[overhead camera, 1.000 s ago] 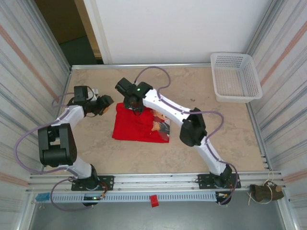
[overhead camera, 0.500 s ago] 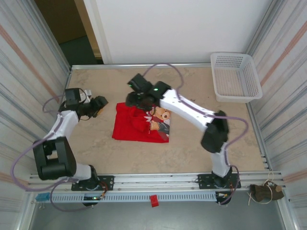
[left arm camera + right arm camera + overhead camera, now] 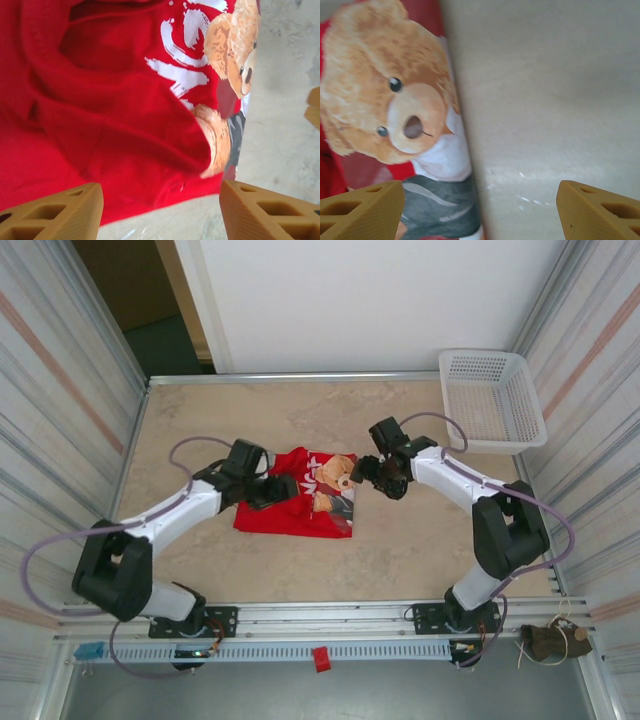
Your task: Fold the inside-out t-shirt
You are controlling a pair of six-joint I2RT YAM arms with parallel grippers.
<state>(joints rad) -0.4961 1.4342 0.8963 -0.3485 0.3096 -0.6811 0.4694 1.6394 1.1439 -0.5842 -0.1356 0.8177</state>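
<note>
The inside-out t-shirt [image 3: 290, 515] lies in a rough folded rectangle at the middle of the table, red with a teddy-bear print [image 3: 338, 478] showing at its right end. My left gripper [image 3: 274, 490] hovers over the shirt's left half, jaws open. In the left wrist view, the rumpled red shirt [image 3: 115, 130] and its near edge lie under the empty left gripper [image 3: 160, 202]. My right gripper [image 3: 366, 472] is open just off the shirt's right edge. In the right wrist view, the right gripper [image 3: 480, 202] spans the bear print [image 3: 385, 110] and bare table, holding nothing.
A white lattice basket [image 3: 492, 400] stands at the far right corner. Metal rails and striped walls border the beige table [image 3: 420, 540]. Bare table lies in front of the shirt and to its right.
My left gripper swung in from the left onto the shirt. My right arm drew back from over the shirt's top to its right edge. Both jaws widened. More of the bear print shows.
</note>
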